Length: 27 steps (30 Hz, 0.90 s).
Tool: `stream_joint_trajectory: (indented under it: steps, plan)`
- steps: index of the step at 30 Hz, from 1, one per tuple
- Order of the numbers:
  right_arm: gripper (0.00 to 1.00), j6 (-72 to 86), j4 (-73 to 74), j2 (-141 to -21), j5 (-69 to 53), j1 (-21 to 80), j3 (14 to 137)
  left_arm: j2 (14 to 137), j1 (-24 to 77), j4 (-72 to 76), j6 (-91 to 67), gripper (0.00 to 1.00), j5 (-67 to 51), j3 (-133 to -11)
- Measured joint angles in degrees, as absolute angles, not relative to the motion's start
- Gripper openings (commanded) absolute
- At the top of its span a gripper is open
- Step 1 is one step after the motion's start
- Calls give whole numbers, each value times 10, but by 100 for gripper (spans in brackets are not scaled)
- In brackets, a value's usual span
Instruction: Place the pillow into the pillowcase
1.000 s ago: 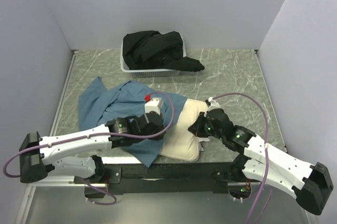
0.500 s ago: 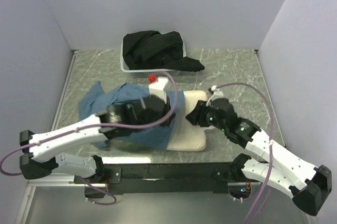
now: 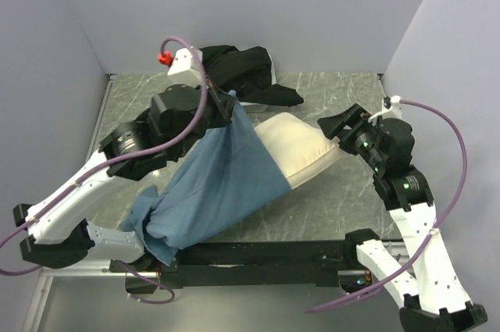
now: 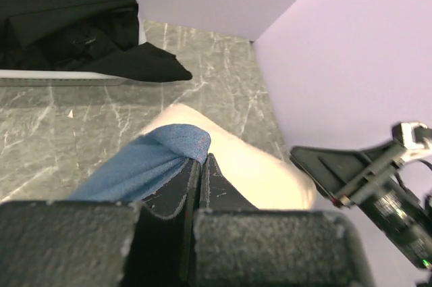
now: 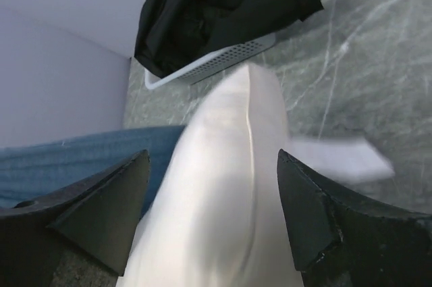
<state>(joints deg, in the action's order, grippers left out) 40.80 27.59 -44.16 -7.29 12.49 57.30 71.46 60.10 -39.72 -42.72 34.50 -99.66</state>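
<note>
Since a second ago the left gripper (image 3: 228,104) has climbed from low at the near edge to high over the middle of the table (image 3: 351,207), hauling the pillowcase (image 3: 219,183) up with it. The right gripper (image 3: 344,125) has let go of the pillow (image 3: 301,152) and swung off to the right.

At the left, the left jaws are pinched tight on a bunched edge of the blue cloth. The pillowcase hangs from them as a slanted sheet, ending in a crumpled heap at the near left. The pillow pokes out of its right side: the left part is under blue fabric, the right part bare and pointing right. Behind, at the far wall, black cloth (image 3: 254,62) spills over a white basket (image 5: 223,61). A blurred white tag (image 5: 344,159) juts from the pillow. At the right, the right gripper stands wide, a finger (image 5: 101,213) on each side of the pillow's bare end; whether they touch it cannot be told.
</note>
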Motion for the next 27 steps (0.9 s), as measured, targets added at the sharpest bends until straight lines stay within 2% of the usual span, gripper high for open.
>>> stream_joint_trajectory:
  steps: [8, 11, 12, 16, 22, 27]
  plan:
    - [70, 444, 310, -368, -86, 58, 490, 775, 589, -387, -412, 1, 326, -1010]
    - [63, 461, 306, -346, -106, 37, 436, 776, 583, -387, -407, 1, 319, -1009]
    - [55, 466, 303, -343, -113, 32, 420, 776, 581, -384, -404, 1, 319, -1009]
    - [47, 497, 267, -334, -174, 12, 328, 776, 575, -381, -395, 1, 313, -1009]
    - [47, 601, 59, -354, -323, 14, 159, 776, 572, -383, -383, 1, 309, -1009]
    - [60, 649, -9, -388, -356, 17, 116, 777, 572, -385, -381, 1, 306, -1009]
